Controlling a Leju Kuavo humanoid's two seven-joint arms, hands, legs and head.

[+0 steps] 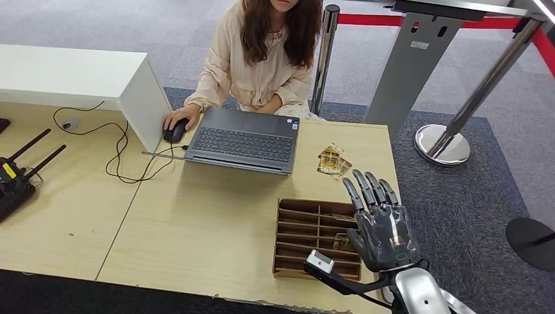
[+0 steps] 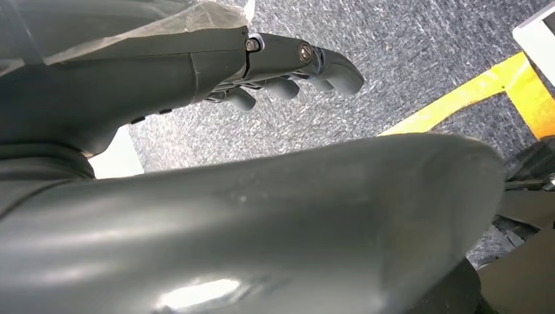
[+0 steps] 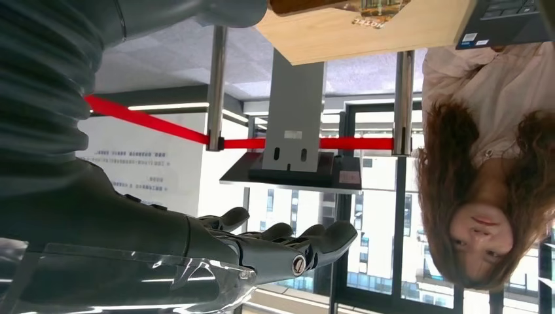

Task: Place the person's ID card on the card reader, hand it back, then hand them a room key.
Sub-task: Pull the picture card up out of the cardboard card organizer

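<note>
No ID card or card reader can be made out, so the first two steps cannot be judged. The room keys (image 1: 332, 159) (a patterned packet, as far as one can tell) lie on the table (image 1: 196, 216) just beyond the right hand (image 1: 379, 222), whose fingers are straight, apart and holding nothing, above the slotted card box (image 1: 307, 235). The hand-over looks not yet done. The left hand (image 2: 288, 65), open and empty, hangs over carpet. Farther out the person (image 1: 262, 59) works a laptop (image 1: 242, 137).

Head view high, facing down over desk (image 1: 196, 216); right wrist view inverted, sharing desk edge and person (image 1: 262, 59).
</note>
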